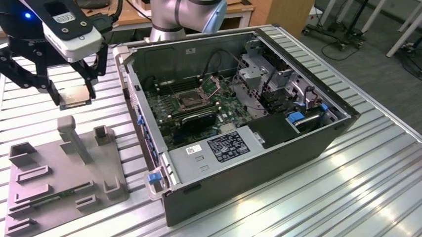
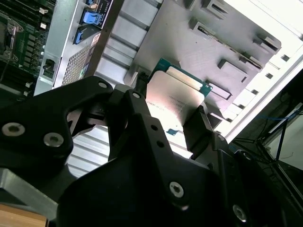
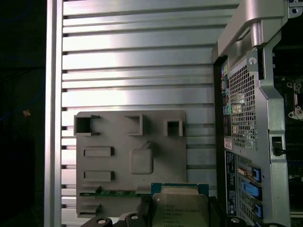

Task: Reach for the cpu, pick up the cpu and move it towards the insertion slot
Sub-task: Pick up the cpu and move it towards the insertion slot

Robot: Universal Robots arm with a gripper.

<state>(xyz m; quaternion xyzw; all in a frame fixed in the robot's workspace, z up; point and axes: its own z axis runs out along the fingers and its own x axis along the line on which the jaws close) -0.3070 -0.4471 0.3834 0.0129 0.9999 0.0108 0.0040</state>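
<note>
Slatted table [image 1: 369, 163], one tray [image 1: 66, 173], one case [image 1: 310, 148] — claw [image 1: 70, 94] gripping one cpu [image 1: 74, 98].

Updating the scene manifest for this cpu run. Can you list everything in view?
cpu: one, silvery top with green rim, held in the air at the exterior view's left of the case.
insertion slot: one, metal frame with dark centre, on the green board inside the case.
computer case: one, black and silver, side open, on the table.
tray: one, gray, on the table at the exterior view's left of the case.
memory stick: one, green, lying in the tray.
table: one, silver slats, under everything.
arm: one, silver and blue, beyond the case.
gripper: one, black, jaws shut on the cpu.
</note>
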